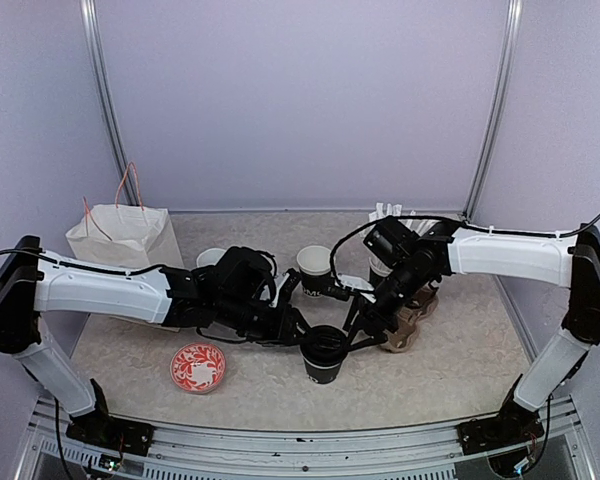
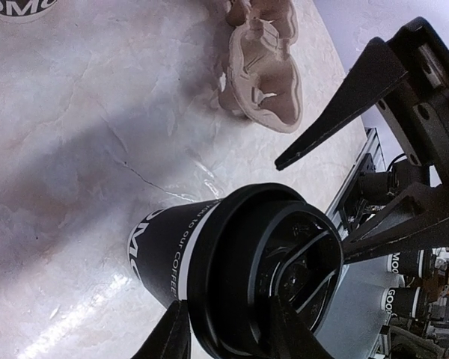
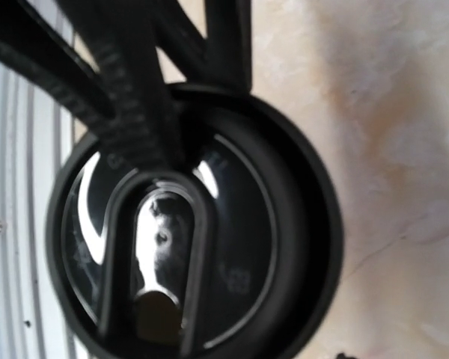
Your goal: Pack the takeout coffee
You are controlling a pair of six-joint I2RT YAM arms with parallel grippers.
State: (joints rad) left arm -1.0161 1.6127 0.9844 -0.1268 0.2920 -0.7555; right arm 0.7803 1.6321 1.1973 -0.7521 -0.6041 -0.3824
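**Cup being braced while the lid is seated**

The left gripper is closing on the cup just under its lid. This is likely to brace the cup upright on the table so it cannot tip or slide. The right gripper sits on the opposite side with its jaws apart and one finger lying over the lid, probably to press it fully home. The cup stands mid-table between both grippers, just beside the carrier it should presumably go into.
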